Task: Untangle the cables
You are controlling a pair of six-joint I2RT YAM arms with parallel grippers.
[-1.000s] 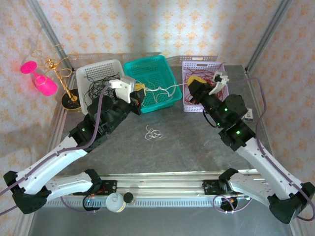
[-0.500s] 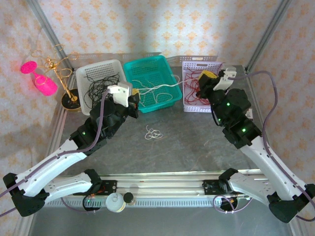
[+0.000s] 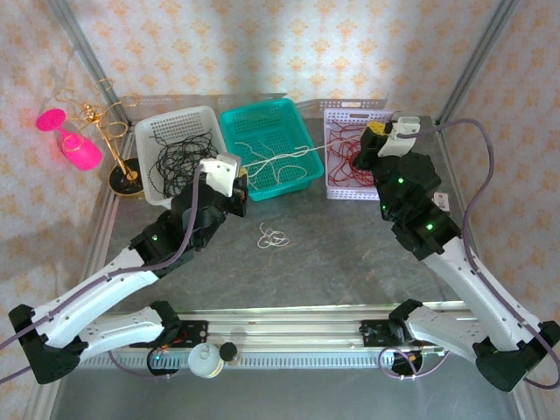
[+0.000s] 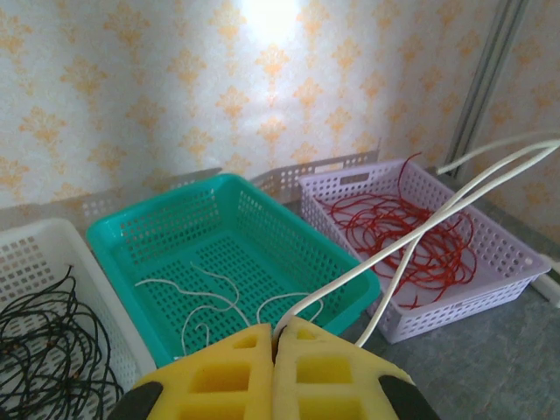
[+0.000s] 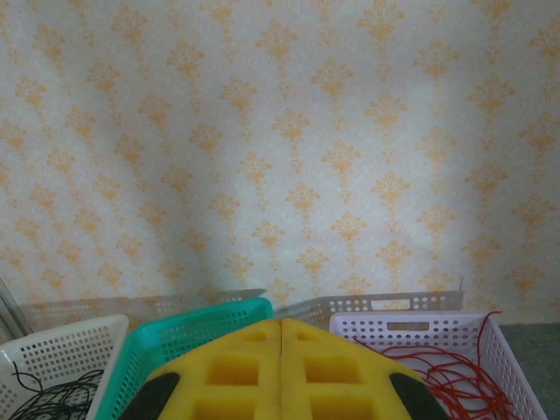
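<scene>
1. The left gripper (image 4: 276, 339) is closed on a white cable (image 4: 494, 178), which runs away to the right.
2. The right gripper (image 5: 280, 337) is closed, probably on the same cable.
3. Red cables (image 3: 348, 157) lie in the lilac basket (image 3: 357, 111), black cables (image 3: 179, 157) in the white basket (image 3: 149, 131), and white strands (image 3: 278, 171) in the teal basket (image 3: 262, 114).
4. A small white coil (image 3: 273, 236), perhaps one strand, lies on the table (image 3: 332, 254).

Fig.: Bright, even light from overhead; a glare patch whitens the wall (image 4: 271, 17) in my left wrist view, and shadows on the table (image 3: 332, 254) are faint and soft-edged. My near yellow pads (image 5: 337, 350) are slightly out of focus.
</scene>
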